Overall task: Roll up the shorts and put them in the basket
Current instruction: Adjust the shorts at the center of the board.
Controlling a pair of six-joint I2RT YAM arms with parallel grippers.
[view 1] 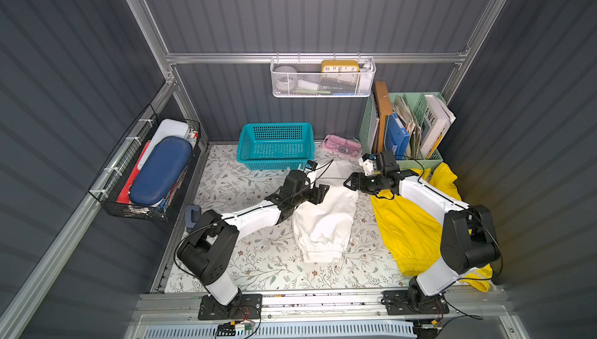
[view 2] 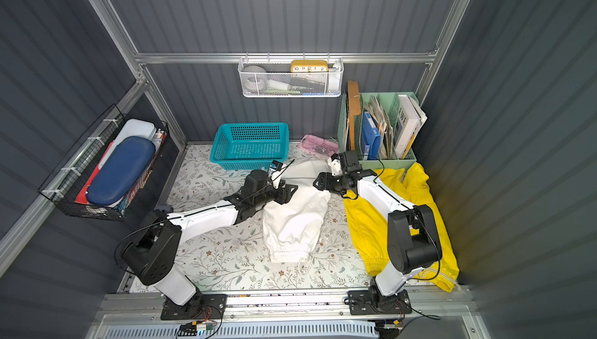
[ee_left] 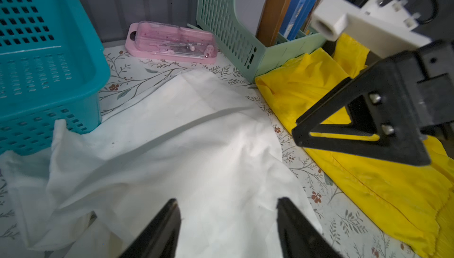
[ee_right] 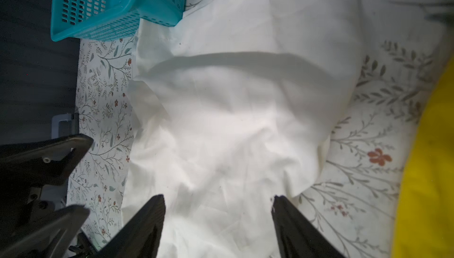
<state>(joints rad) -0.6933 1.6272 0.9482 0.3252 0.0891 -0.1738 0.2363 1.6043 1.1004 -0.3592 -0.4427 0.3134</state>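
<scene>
White shorts (view 1: 323, 221) lie lengthwise down the middle of your floral table cover (view 1: 258, 256). The gathered waistband (view 1: 321, 254) points toward the arm bases with a whitish drawstring (view 1: 340, 264) trailing off it, and the leg ends stretch toward the back wall. There, the left wrist view shows 1 rumpled corner resting against the teal basket (view 1: 274, 142). Your 2 grippers face each other over the far half of that cloth, the left gripper (view 1: 320, 193) at its left edge and the right gripper (view 1: 351, 183) at its right edge, near one another but apart. The left wrist view shows the black fingers (ee_left: 162, 229) spread wide over white fabric with nothing pinched between them, and the right wrist view shows the same of the right pair; whether any tip touches the cloth you cannot tell. Yellow shorts (view 1: 403, 224) sprawl along the right side of the table, just beside the white pair with a strip of floral cover between. They are partly hidden under your right arm, with the elastic waist at the near edge and the far end bunched against the green file rack (view 1: 420, 162). At the back, a pink transparent case (view 1: 342, 146) sits between the basket and the rack. Both pairs lie unrolled.
</scene>
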